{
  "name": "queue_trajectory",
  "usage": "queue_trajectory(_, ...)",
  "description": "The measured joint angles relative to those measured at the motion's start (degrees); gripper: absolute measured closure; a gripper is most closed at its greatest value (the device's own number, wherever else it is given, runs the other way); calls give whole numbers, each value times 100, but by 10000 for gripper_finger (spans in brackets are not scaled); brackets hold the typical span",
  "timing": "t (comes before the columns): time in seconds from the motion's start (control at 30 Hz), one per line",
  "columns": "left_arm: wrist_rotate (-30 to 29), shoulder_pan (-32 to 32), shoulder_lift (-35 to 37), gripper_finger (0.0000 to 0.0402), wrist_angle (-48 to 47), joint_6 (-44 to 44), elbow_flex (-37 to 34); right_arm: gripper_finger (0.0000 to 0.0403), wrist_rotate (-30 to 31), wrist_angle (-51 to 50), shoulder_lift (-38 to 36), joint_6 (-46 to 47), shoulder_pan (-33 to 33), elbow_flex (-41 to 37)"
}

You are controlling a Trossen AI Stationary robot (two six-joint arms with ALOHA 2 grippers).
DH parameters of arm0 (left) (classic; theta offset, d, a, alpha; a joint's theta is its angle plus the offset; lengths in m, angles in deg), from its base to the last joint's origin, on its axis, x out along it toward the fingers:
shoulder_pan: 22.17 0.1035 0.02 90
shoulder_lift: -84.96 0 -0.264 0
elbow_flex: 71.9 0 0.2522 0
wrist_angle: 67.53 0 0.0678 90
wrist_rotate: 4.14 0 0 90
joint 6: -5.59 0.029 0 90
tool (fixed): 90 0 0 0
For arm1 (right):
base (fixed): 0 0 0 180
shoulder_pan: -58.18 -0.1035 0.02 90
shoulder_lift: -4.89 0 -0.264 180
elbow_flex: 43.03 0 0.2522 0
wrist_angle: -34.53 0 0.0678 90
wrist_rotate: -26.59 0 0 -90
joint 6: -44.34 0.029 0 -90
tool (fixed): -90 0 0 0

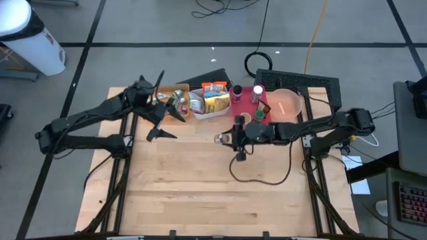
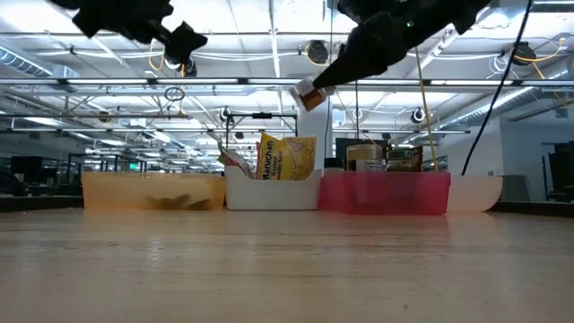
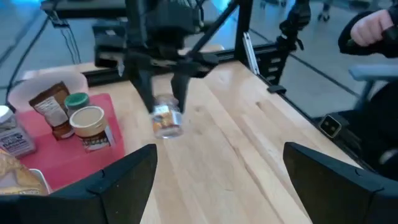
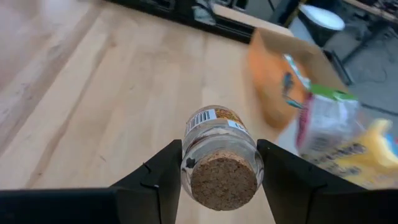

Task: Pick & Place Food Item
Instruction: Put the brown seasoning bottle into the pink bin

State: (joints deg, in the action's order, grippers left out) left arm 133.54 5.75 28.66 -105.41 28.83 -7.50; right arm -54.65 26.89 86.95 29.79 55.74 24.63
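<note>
- Glass and cork mark the item in hand: from above, the right gripper (image 1: 230, 139) holds a small jar (image 1: 222, 139) over bare wood just in front of the red bin (image 1: 245, 93). The left gripper (image 1: 168, 115), its fingers spread and empty, hangs near the orange bin (image 1: 167, 90). A good carry would keep the jar clear of the left arm.
- Low view: the jar (image 2: 308, 95) rides high above the table (image 2: 287, 269), tilted, in front of the bins. That height looks ample to clear every rim; lowering it before release would avoid a drop.
- Left wrist view: the jar (image 3: 166, 119) sits clamped in the other arm's fingers, beside the red bin (image 3: 81, 155).
- Right wrist view: both fingers (image 4: 163, 171) press the jar (image 4: 222, 155) just under its cork stopper (image 4: 224, 179). Such a grip on smooth glass could slip, so a slow move seems wise.
</note>
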Motion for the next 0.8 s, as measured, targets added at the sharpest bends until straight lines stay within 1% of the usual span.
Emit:
queue_trajectory(0.1, 2, 14, 289, 46, 779, -380, -671, 235, -7, -319, -307, 164, 207, 6)
queue_trajectory(0.23, -2, 14, 474, 46, 2108, -1041, -1504, 235, -21, -643, -692, 329, 502, 6)
queue_trajectory(0.33, -7, 14, 471, 46, 2909, -1548, -1954, 235, -155, -946, -955, 337, 771, 86)
queue_trajectory(0.43, -26, 14, 470, 46, 3470, -1750, -2220, 235, -154, -1495, -1012, 333, 1027, 463)
queue_trajectory(0.5, -94, 14, 450, 46, 3644, -1759, -2305, 235, -156, -2079, -979, 273, 1206, 800)
queue_trajectory(0.63, -334, 14, 447, 46, 3658, -1634, -2329, 235, -175, -3189, -649, 106, 1600, 1653)
queue_trajectory(0.8, -471, 14, 447, 46, 3671, -1552, -2329, 235, -623, -4502, 71, -58, 2190, 2764)
